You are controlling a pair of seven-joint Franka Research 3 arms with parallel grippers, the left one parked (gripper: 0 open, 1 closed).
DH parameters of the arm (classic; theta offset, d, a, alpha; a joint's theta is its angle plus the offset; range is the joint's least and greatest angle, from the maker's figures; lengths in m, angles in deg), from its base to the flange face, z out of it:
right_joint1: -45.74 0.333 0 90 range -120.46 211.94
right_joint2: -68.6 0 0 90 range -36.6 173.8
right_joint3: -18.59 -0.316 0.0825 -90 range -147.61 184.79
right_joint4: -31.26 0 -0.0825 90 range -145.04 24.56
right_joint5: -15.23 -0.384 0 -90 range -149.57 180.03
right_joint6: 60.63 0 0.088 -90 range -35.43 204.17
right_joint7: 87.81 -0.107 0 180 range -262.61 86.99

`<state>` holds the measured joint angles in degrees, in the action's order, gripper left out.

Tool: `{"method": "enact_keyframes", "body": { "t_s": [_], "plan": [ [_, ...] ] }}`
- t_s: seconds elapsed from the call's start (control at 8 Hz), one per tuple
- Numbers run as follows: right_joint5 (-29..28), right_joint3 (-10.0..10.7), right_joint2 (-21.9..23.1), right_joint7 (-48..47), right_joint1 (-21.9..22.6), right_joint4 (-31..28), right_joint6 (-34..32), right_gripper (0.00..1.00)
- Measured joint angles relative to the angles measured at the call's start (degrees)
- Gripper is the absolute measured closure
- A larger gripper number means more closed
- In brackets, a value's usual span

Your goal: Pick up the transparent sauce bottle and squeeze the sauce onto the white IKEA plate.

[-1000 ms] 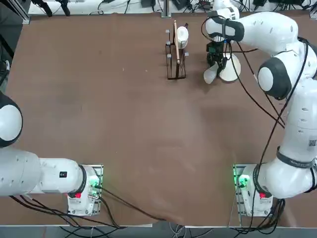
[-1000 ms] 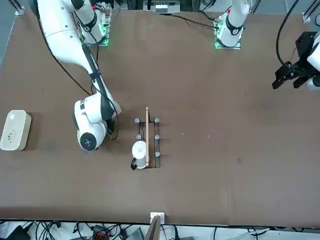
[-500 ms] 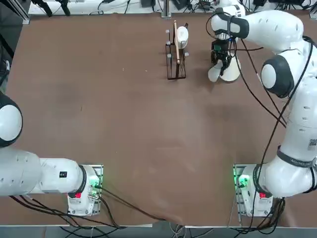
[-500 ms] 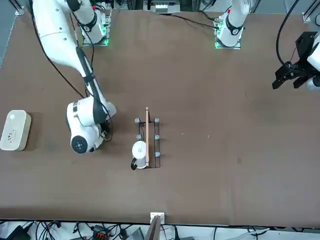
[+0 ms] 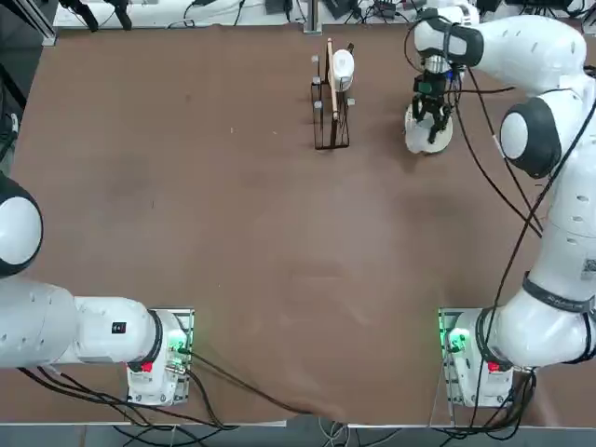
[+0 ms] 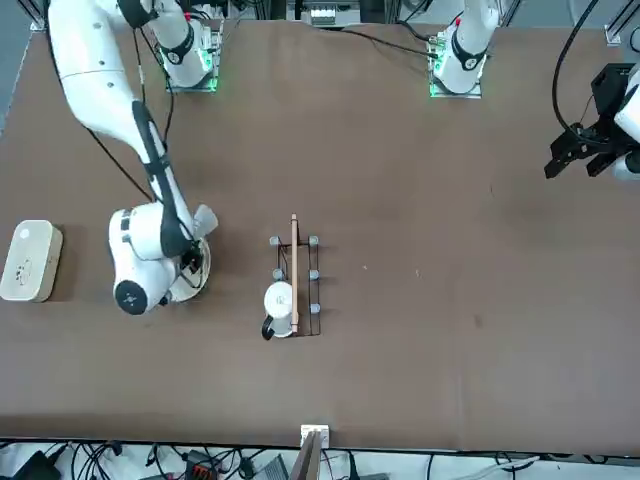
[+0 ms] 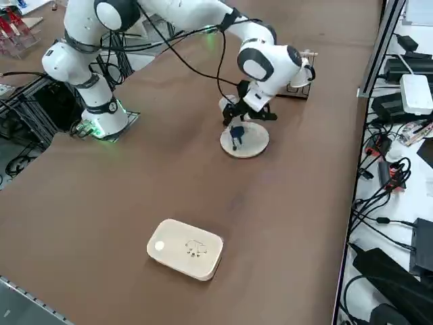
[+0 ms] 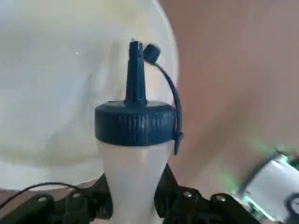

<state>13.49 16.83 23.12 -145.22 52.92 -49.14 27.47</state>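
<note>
Right gripper (image 7: 237, 125) pinching the sauce bottle (image 8: 133, 158), blue nozzle (image 8: 136, 70) tipped down over the white plate (image 7: 252, 144); rack (image 5: 331, 98) nearby

1. Brown counter (image 5: 233, 233), broad and plain, with cables along its far edge.
2. Resting on it at the far right: round white plate (image 7: 252, 143), just beside a black wire rack (image 5: 331, 112).
3. In the rack: a small white cup-like container and a wooden stick (image 6: 294, 262).
4. Well apart, toward the right edge: white rounded box (image 7: 186, 248).
5. At the near edge: two arm bases (image 5: 470, 358) with green lights.
</note>
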Motion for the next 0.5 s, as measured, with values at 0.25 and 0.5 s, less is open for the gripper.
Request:
{"method": "enact_keyframes", "body": {
  "t_s": [0.25, 0.5],
  "plan": [
    [0.0, -0.1, 0.0, 0.2, -0.1, 0.0, -3.4, 0.63],
    [0.0, -0.5, 0.0, 0.2, 0.7, -0.6, -5.3, 0.63]
  ]
}}
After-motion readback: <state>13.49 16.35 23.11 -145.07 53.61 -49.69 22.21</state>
